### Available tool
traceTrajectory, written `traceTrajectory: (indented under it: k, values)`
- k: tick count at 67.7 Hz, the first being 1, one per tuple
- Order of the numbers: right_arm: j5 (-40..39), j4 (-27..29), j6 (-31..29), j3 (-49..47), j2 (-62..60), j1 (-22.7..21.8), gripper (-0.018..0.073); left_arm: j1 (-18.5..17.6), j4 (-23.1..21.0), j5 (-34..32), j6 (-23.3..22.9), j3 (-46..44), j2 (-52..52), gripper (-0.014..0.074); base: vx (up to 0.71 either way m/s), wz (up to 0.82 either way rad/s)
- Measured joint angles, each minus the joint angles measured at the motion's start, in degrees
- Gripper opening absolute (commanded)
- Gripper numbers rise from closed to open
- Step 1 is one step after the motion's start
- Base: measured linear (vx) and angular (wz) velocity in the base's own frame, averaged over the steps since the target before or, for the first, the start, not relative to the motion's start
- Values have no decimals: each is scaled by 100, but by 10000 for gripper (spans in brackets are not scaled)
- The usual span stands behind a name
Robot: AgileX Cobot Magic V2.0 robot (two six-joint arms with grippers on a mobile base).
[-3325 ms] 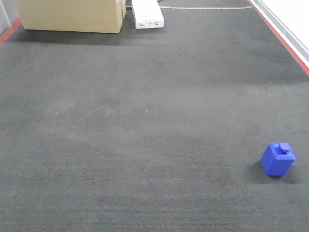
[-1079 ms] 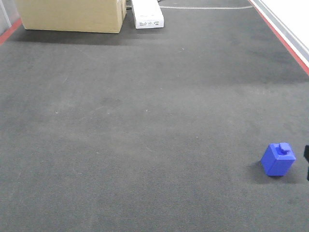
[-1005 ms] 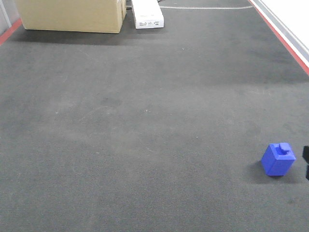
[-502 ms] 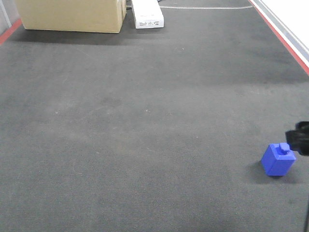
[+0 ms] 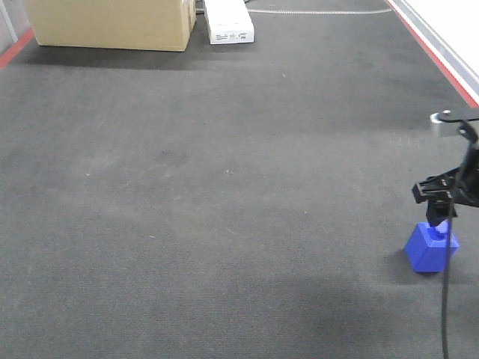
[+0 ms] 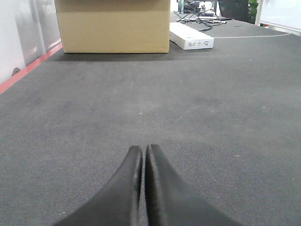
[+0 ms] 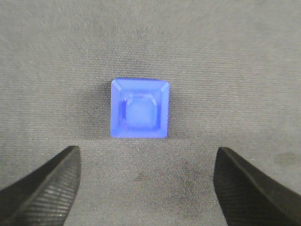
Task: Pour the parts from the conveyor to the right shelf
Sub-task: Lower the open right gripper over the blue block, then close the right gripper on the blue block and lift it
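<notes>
Block (image 7: 139,114) sits stud-up toward the belt's (image 5: 224,187) right side. Right claw (image 7: 147,151) hangs over that same side, spread wide. Left claw (image 6: 142,153) is pressed together. The block looks light, rigid and slick: pinch its flat sides, not the stud.

Factory-like workshop: a wide dark conveyor (image 5: 224,187) with red edge strips (image 5: 16,46) bears a cardboard box (image 5: 112,26).

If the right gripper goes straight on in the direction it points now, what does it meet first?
Most likely the blue part, on its top stud: the open right gripper points down at it. How far above it hangs is unclear.
</notes>
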Motion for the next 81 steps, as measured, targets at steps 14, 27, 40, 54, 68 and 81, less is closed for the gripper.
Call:
traceTrajectory:
  k: [14,27,40,54,68,81]
  values:
    - [15,191,-105,-189,428,-273,564,0,0,0,0,0,0,-6,0,0]
    - [-44,495,-376,-189,783,-395,564,0,0,0,0,0,0,-6,0,0]
    - [-147,538,-410,-189,1082,-395,564,0,0,0,0,0,0,-6,0,0]
    - [-234,538,-414,-329,1401,-395,546,0,0,0,0,0,0,-6,0,0]
    - [-155,538,-414,-447,1686,-395,384,0,0,0,0,0,0,-6,0,0]
    - [-150,594,-414,-447,1693,-395,140,0,0,0,0,0,0,-6,0,0]
